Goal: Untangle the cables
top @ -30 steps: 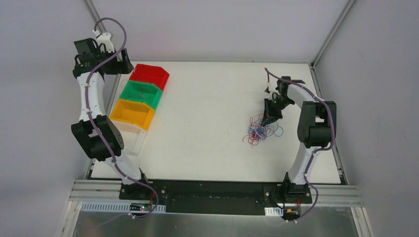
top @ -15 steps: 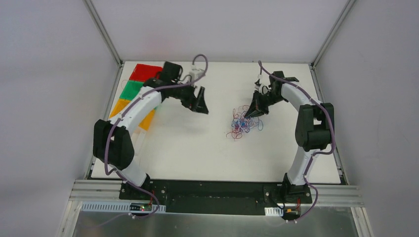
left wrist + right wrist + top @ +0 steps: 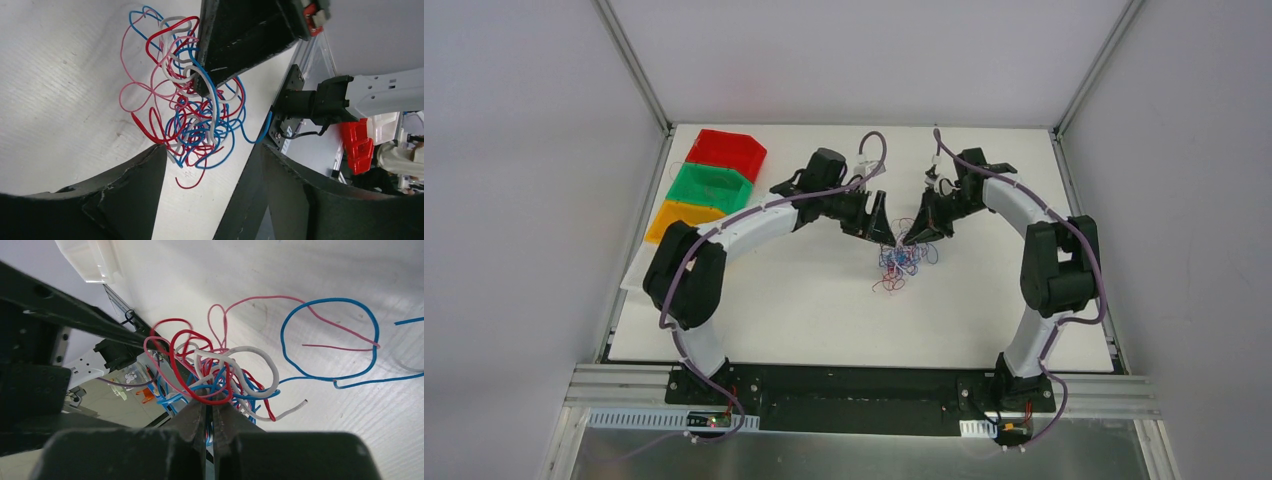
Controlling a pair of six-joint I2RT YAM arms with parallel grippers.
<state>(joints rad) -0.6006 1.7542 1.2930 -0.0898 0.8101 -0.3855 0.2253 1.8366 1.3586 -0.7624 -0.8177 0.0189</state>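
The cables are a small tangle of thin red, blue, white and pink wires near the middle of the white table. My right gripper is shut on strands at the top of the tangle, and its fingers are pressed together. My left gripper faces it from the left. Its jaws are open, with the near edge of the cables reaching in between the fingertips. The right gripper's black fingers show pinching white and blue strands.
Red, green and yellow bins stand in a row at the table's far left. A long blue loop and a pink strand trail onto the table beside the tangle. Both arms arch over the back half of the table.
My left arm swung from the bins across to the tangle, and its jaws narrowed. My right gripper carried the tangle leftward toward the middle, still shut on it.
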